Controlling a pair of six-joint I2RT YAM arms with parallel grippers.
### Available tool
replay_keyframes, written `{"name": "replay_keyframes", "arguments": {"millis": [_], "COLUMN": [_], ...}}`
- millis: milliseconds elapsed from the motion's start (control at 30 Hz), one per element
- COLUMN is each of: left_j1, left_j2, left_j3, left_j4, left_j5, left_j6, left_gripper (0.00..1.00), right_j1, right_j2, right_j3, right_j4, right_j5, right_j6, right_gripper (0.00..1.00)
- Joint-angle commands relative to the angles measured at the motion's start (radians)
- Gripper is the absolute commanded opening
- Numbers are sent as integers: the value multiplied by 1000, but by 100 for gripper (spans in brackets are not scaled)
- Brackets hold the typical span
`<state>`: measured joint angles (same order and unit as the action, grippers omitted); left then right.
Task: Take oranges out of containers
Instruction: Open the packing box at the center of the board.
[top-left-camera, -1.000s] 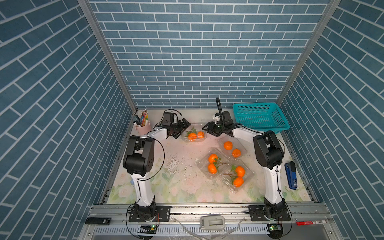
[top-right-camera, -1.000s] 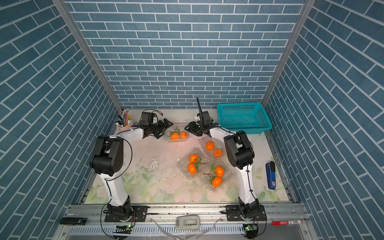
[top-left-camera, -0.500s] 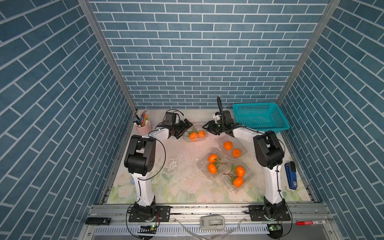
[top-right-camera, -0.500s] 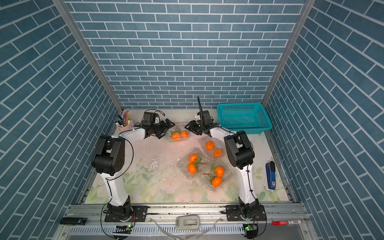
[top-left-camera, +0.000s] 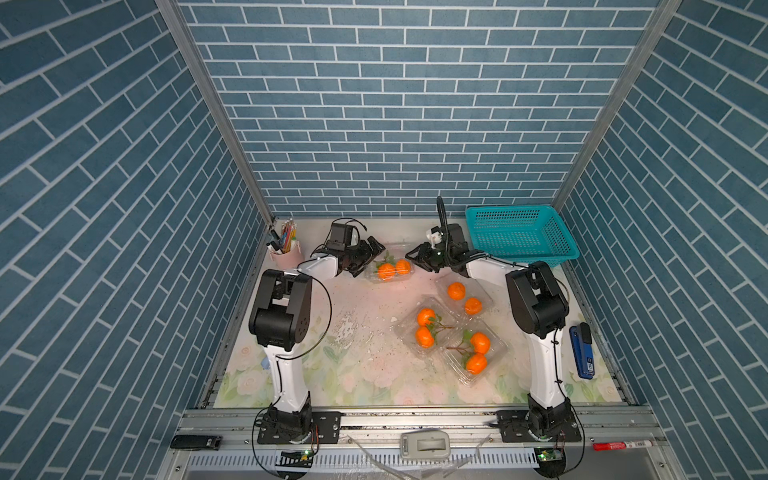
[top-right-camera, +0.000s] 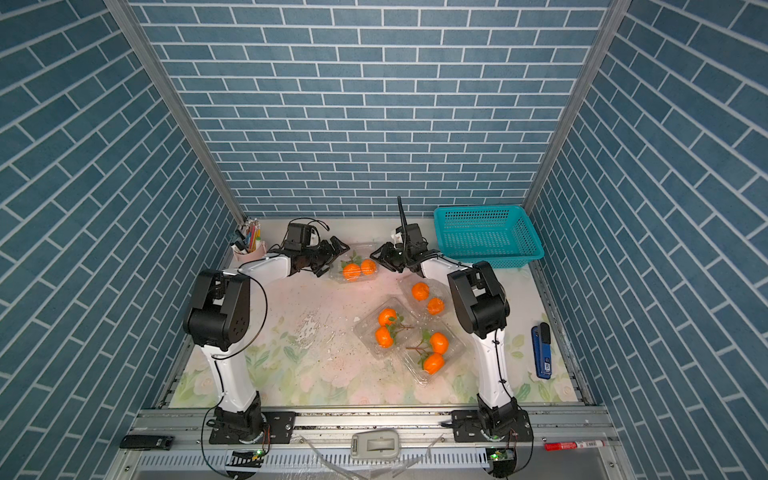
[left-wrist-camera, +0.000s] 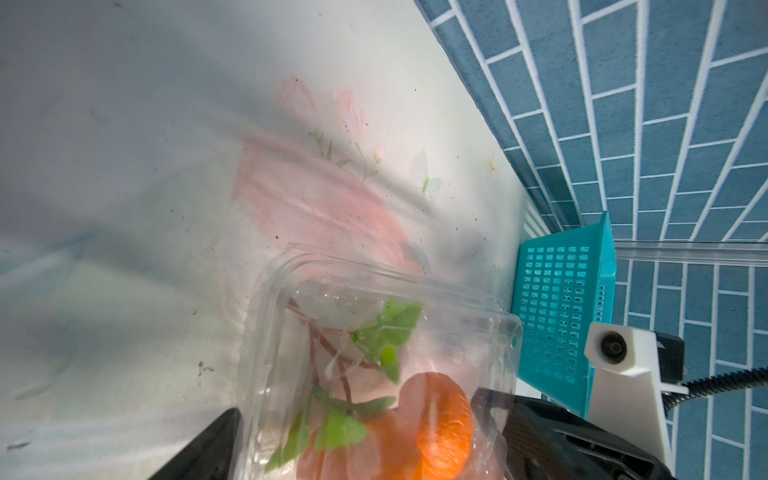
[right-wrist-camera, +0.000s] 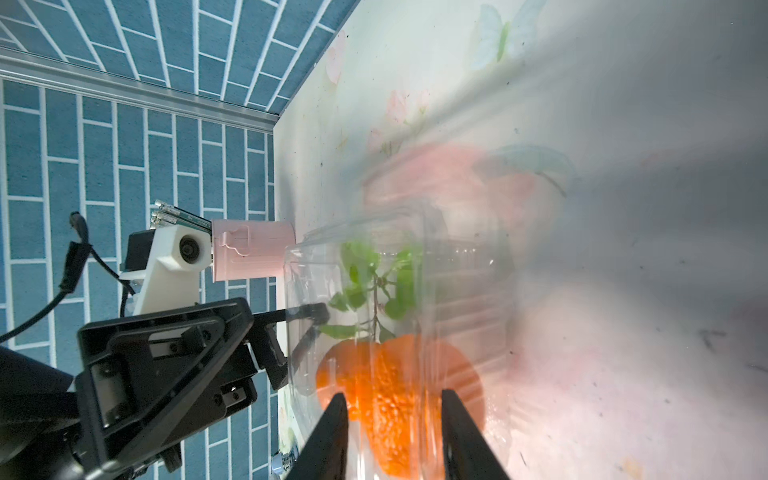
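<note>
oranges (top-left-camera: 387, 271) in far container (top-left-camera: 371, 277) sit between both arms' jaws.

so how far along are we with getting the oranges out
Done: nothing, it seems. All eight small round oranges sit in the four clear plastic clamshell boxes. In hand: the left gripper and right gripper, jaws apart, flank the far box. Left: lifting out every fruit.

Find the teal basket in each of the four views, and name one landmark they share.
Top view: basket in the far right corner of the table.
Top view: basket, same corner.
Left wrist: basket beyond the clear container.
Right wrist: not in view.
Shared landmark: that clear container holding two oranges, in all four.
</note>
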<state>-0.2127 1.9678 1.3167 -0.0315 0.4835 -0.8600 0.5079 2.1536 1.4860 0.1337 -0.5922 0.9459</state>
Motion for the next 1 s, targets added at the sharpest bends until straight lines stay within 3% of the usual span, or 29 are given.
{"name": "replay_keyframes", "arguments": {"millis": [0,367,567,967], "left_j1": [-7,-7,-6,-7], "left_j2": [19,17,20,31], "left_j3": [27,31,38,37], "left_j4": [14,3,-10,-14], "left_j5": [18,19,15,15], "left_j6": [-1,3,16,18], "left_gripper": [99,99,99,99], "right_j1": [7,-16,-48,-54], "right_j2": [-64,-95,-107,-58], "right_j3": [-20,-48,-61,-47], "right_j4": [47,8,-55,-49], "right_j5": [-41,-12,16,14], "right_j6": [34,4,-46,-53], "right_gripper": [37,37,41,43]}}
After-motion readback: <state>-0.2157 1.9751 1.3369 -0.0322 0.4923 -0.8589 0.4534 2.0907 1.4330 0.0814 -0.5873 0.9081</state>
